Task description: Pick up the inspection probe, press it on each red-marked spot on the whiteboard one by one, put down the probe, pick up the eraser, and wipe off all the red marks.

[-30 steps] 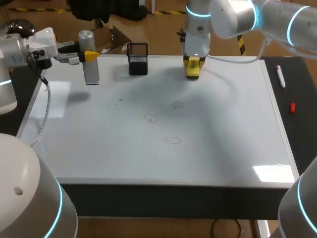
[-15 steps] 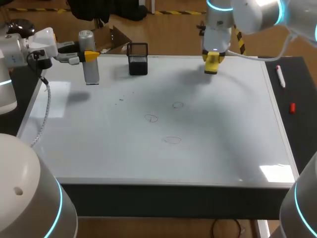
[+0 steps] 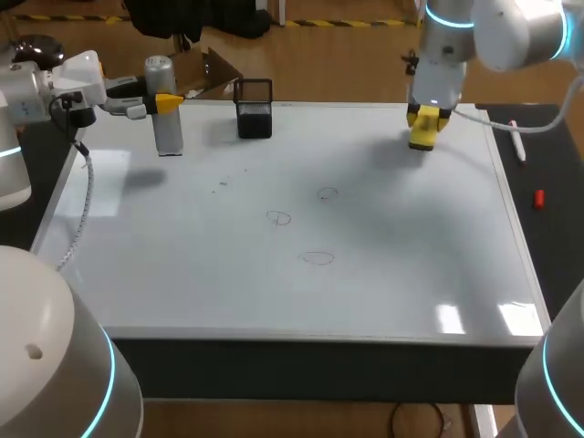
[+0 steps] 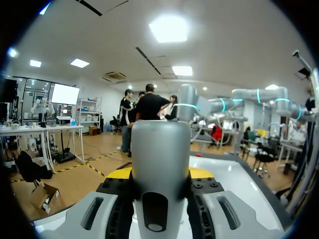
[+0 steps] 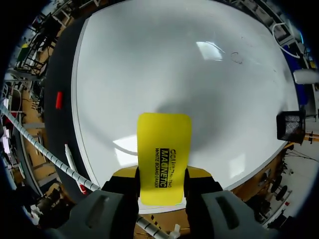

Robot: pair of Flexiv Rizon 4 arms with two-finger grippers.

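Eraser [image 5: 164, 144], pinched in the right gripper [image 5: 163, 175] above the whiteboard's [image 3: 182, 274] far right corner, should meet its central faint marks [image 3: 317, 257] flat, with even pressure, while the left gripper [image 3: 166, 102] clamps the inspection probe [image 3: 167, 132].

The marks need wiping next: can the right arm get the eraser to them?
Probably yes: the right gripper holds the eraser over the whiteboard, and only bare board lies between it and the marks.

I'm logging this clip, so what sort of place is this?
Probably a robotics lab bench: a whiteboard lies flat as the tabletop, the left hand grips a probe and the right hand an eraser.
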